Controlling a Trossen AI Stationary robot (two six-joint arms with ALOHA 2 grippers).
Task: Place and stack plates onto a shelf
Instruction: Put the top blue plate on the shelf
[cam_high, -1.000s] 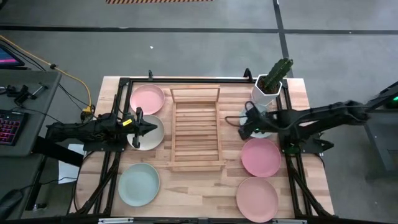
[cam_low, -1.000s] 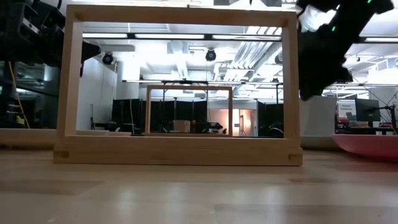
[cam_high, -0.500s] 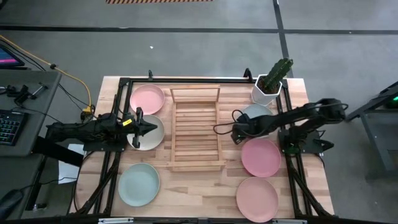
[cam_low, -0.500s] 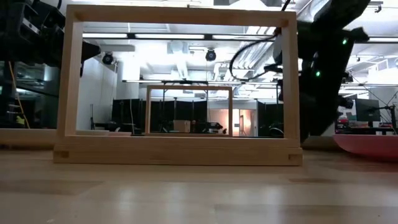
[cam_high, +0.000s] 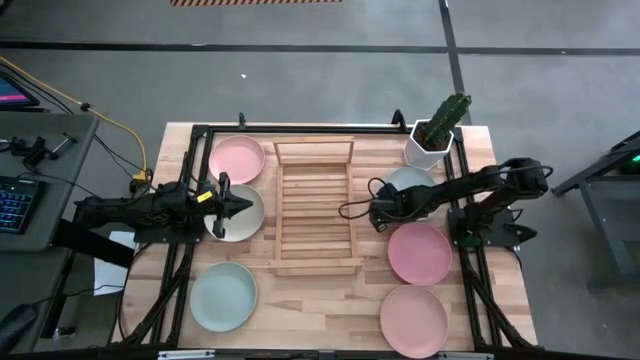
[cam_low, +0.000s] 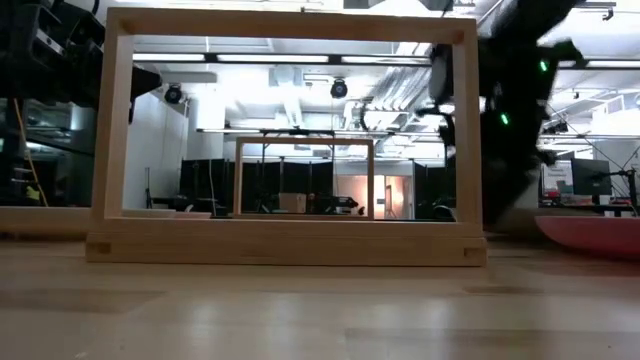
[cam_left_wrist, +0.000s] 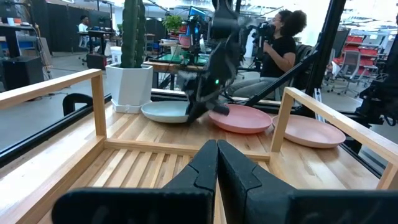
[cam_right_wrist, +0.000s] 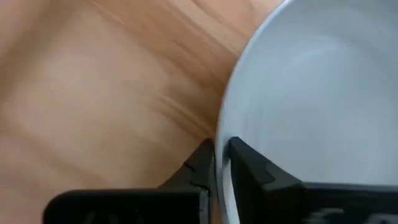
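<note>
Right tool (cam_high: 381, 212) reaches low beside the shelf (cam_high: 316, 207), fingers nearly closed astride the mint plate (cam_high: 412, 181) rim. We see left tool (cam_high: 243, 205) pinched closed, level, left of the shelf.

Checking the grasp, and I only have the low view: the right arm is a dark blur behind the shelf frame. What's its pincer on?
Observer: In the right wrist view, the right pincer straddles the rim of the mint-blue plate, shut on it.
Operator: Which plate?
Observer: In the high view, it's the one beside the cactus pot.
Operator: Left arm?
Observer: The left pincer is shut, over the cream plate.
</note>
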